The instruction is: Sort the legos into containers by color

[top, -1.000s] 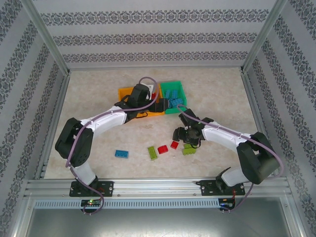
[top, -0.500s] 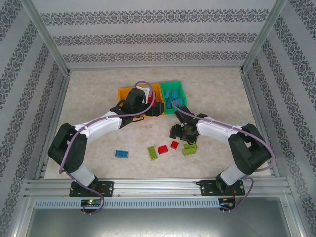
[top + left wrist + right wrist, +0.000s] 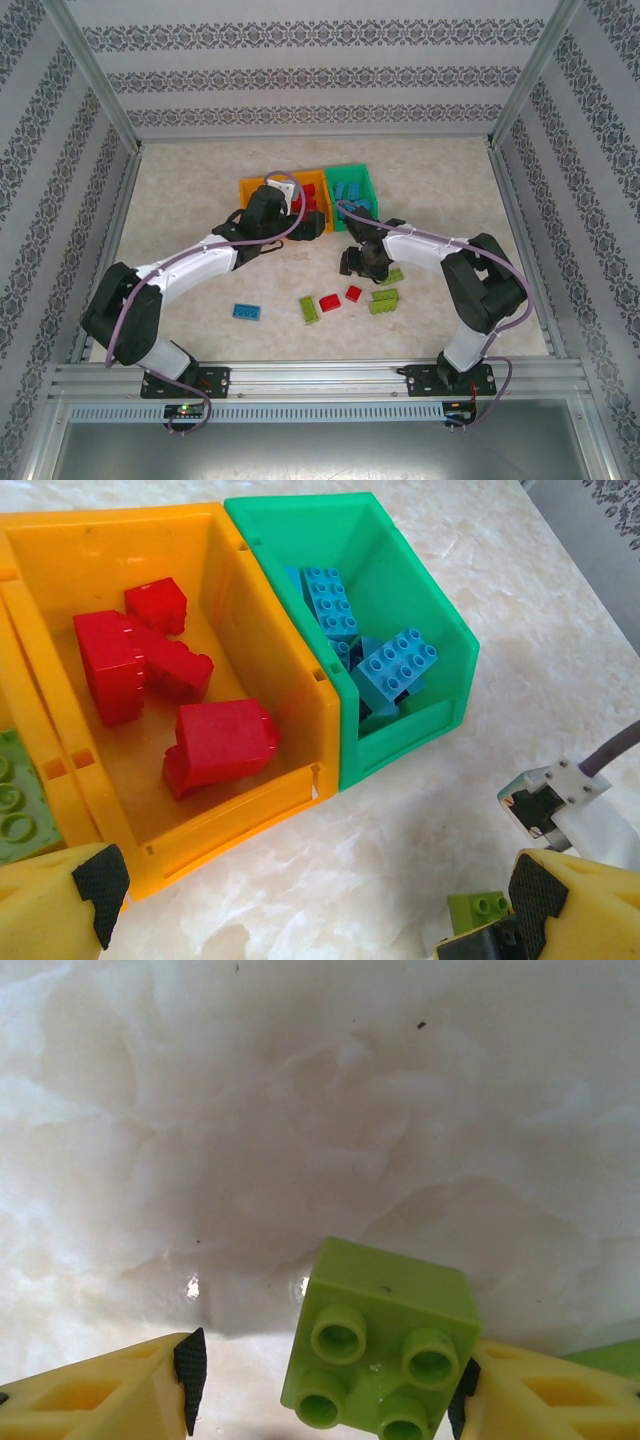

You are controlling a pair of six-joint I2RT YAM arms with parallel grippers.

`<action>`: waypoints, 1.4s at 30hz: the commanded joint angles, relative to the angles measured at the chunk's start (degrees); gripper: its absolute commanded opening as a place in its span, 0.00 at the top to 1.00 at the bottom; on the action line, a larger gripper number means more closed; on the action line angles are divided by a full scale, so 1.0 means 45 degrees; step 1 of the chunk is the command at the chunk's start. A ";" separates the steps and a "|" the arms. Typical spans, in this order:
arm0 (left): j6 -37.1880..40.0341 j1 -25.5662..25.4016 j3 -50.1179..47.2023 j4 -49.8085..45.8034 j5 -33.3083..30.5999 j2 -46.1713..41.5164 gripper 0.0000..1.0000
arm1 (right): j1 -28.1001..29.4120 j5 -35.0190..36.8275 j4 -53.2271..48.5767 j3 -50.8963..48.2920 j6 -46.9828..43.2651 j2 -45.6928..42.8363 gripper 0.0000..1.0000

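Both spread: left fingers (image 3: 55, 905) near orange bin (image 3: 240, 820) holding red legos (image 3: 215, 745); right fingers (image 3: 110, 1395) flank lime lego (image 3: 385, 1345), unclamped.

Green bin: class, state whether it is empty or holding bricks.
Holding bricks: several blue legos lie inside the green bin.

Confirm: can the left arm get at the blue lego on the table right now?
Probably yes. The blue lego lies alone on bare table on that arm's side, nothing against it. The left tool is open and empty but farther out, so the arm must fold back.
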 commanded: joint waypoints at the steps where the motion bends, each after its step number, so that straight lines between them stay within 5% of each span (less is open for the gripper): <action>1: 0.0310 0.0127 -0.0269 -0.0094 -0.0471 -0.0522 0.00 | -0.0022 0.1083 0.0025 0.0388 -0.0578 0.0495 0.38; 8: 0.0252 0.0124 -0.0848 -0.0340 -0.0866 -0.0969 0.00 | 0.0241 0.1852 -0.0500 0.0936 -0.1072 0.0772 0.61; 14: 0.0232 0.0124 -0.1412 -0.0826 -0.1703 -0.1531 0.00 | 0.0652 0.2279 -0.0582 0.1642 -0.1583 0.0528 0.71; 18: 0.0112 0.0140 -0.1861 -0.1425 -0.2958 -0.2072 0.01 | 0.0900 0.1791 -0.0042 0.2176 -0.1872 0.0128 0.71; 26: -0.0363 0.0426 -0.2757 -0.2877 -0.4697 -0.3126 0.01 | 0.0920 -0.1905 0.2595 0.3985 -0.1946 0.0327 0.72; 31: -0.0905 0.0863 -0.3314 -0.3397 -0.4664 -0.3581 0.01 | 0.0934 -0.3915 0.3367 0.6214 -0.1581 0.1932 0.71; 42: -0.1931 0.1336 -0.3852 -0.5021 -0.4580 -0.4164 0.01 | 0.0950 -0.5348 0.3353 0.9961 -0.0732 0.5138 0.70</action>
